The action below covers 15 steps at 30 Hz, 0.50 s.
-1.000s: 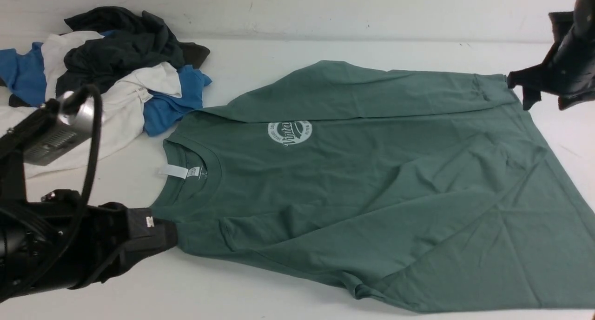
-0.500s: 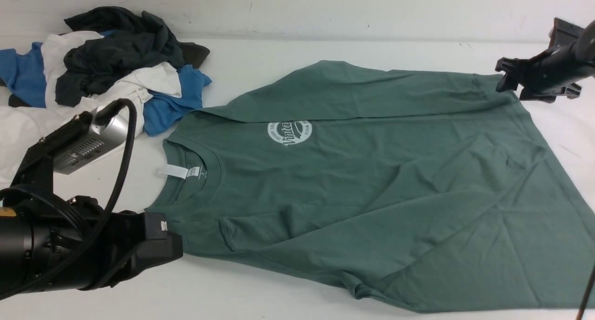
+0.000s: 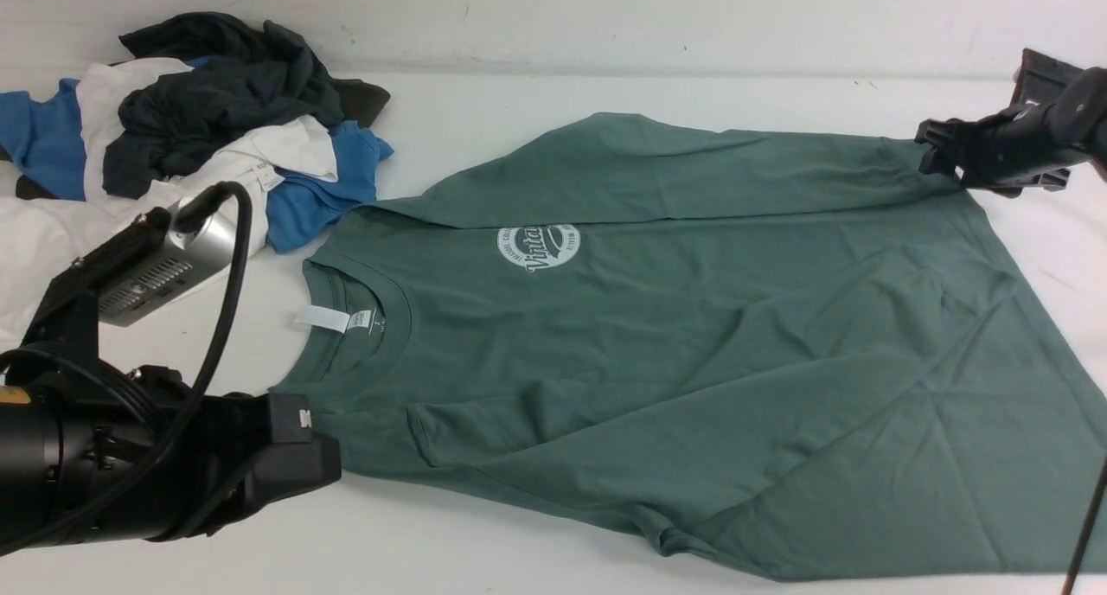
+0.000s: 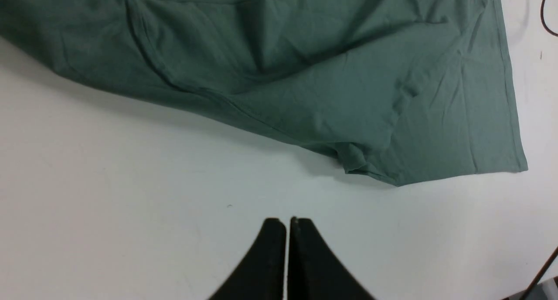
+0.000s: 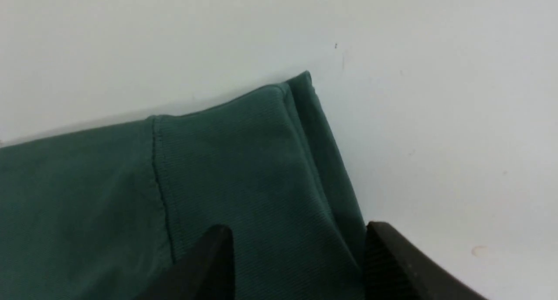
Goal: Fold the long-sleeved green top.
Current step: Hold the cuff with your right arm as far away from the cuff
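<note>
Green top (image 3: pixel 640 318) first: spread over most of the white table (image 3: pixel 484 534), collar (image 3: pixel 398 310) toward our left, body running off to our right. Far sleeve (image 3: pixel 692 175) lies folded in along the far side, presumably to square that edge, and its fold partly covers the chest logo (image 3: pixel 538 247). Near side is wrinkled and slanted, with a bunched bit at the near edge, so we'd judge folding as partly done, that side needing straightening.

Clothes pile (image 3: pixel 216 128) sits beyond the collar at the far left; likely parked there to leave room for folding.

Left gripper (image 4: pixel 285 223): fingertips together, nothing between them, over bare table near the top. Probably waiting, out of the way.

Right gripper (image 5: pixel 301 234): wide, fingers on either side of the cuff (image 5: pixel 244 160) and hem corner, likely lined up to pinch both layers. No grip seen. Contact is hard to judge from these angles; it may be just above the cloth. Next move calls for lowering and closing; catching only the sleeve layer would leave the hem behind.
</note>
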Available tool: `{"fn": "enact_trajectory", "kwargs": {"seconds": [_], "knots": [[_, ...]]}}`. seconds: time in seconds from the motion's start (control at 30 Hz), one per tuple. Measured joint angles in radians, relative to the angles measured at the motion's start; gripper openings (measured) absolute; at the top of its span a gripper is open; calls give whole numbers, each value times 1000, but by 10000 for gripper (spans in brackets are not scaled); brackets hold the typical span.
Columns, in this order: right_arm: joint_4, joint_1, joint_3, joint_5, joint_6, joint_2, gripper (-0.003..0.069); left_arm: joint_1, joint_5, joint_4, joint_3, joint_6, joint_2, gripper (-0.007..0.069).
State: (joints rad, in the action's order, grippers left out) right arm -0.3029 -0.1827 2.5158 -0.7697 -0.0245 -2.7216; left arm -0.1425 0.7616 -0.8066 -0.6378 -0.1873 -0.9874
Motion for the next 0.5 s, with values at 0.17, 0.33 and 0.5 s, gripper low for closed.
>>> {"fn": "enact_trajectory", "kwargs": {"seconds": [0.17, 0.33, 0.5], "knots": [[-2, -3, 3, -10, -8, 0, 303, 0, 0, 0, 0, 0, 0, -1], [5, -5, 3, -37, -24, 0, 91, 0, 1, 5, 0, -7, 0, -1], [48, -5, 3, -83, -42, 21, 22, 0, 5, 14, 0, -18, 0, -1]]}}
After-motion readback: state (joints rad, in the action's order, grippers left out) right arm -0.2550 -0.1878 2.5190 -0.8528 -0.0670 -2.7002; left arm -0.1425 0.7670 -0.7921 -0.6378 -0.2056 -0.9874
